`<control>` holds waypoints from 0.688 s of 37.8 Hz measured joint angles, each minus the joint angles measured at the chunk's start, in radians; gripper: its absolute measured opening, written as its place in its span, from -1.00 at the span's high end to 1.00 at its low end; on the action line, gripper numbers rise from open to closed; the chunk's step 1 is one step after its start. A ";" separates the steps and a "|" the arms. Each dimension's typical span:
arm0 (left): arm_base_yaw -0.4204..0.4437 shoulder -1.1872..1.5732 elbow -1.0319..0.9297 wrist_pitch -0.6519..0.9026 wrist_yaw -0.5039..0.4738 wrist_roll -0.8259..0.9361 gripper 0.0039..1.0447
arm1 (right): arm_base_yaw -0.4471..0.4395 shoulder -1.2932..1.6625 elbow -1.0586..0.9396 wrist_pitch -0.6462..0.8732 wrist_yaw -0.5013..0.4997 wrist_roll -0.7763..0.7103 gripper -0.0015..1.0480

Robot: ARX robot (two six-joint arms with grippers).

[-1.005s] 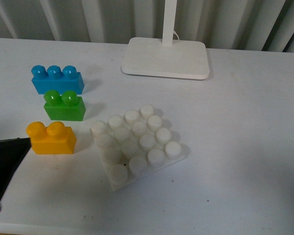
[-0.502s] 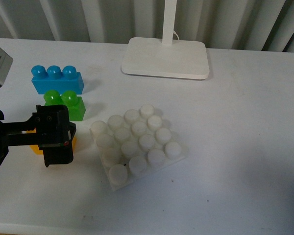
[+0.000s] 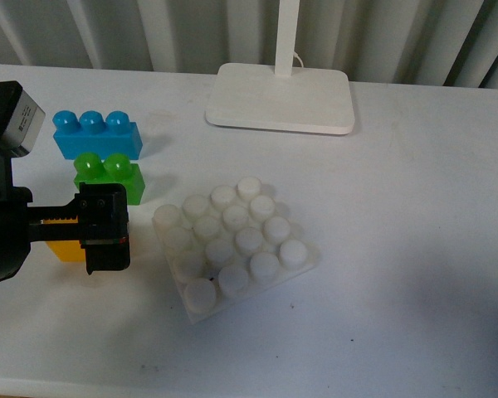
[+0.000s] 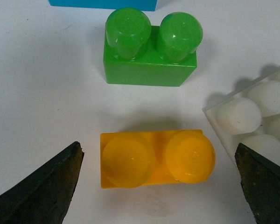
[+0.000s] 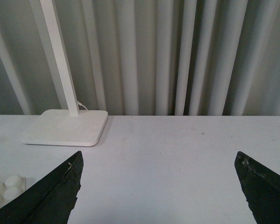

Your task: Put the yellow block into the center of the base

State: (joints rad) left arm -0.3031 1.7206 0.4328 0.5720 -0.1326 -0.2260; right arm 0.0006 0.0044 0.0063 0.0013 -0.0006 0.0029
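The yellow block (image 4: 156, 158) lies on the white table, studs up, directly under my left gripper (image 4: 157, 154). The gripper is open, with one finger (image 4: 46, 186) off each short end of the block and clear of it. In the front view the left gripper (image 3: 100, 234) hides most of the block; only a yellow sliver (image 3: 64, 249) shows. The white studded base (image 3: 236, 245) sits just right of the block, turned at an angle; its corner shows in the left wrist view (image 4: 261, 116). My right gripper (image 5: 158, 158) is open and empty above bare table, and is out of the front view.
A green two-stud brick (image 3: 109, 178) stands just behind the yellow block, also in the left wrist view (image 4: 151, 51). A blue three-stud brick (image 3: 96, 134) stands behind that. A white lamp foot (image 3: 280, 98) with a pole stands at the back centre.
My left arm has come in from the left edge and now stands over the yellow block, covering it in the front view. The bricks and the base have not moved.
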 joint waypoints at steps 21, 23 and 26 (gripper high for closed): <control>-0.001 0.083 0.044 0.011 -0.025 0.023 -0.71 | 0.000 0.000 0.000 0.000 0.000 0.000 -0.82; -0.001 0.086 0.047 0.008 -0.027 0.023 -0.52 | 0.000 0.000 0.000 0.000 0.000 0.000 -0.82; -0.001 0.087 0.048 0.004 -0.030 0.021 -0.32 | 0.000 0.000 0.000 0.000 0.000 0.000 -0.82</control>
State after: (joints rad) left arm -0.3042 1.8080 0.4812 0.5762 -0.1627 -0.2047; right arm 0.0006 0.0044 0.0063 0.0013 -0.0006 0.0029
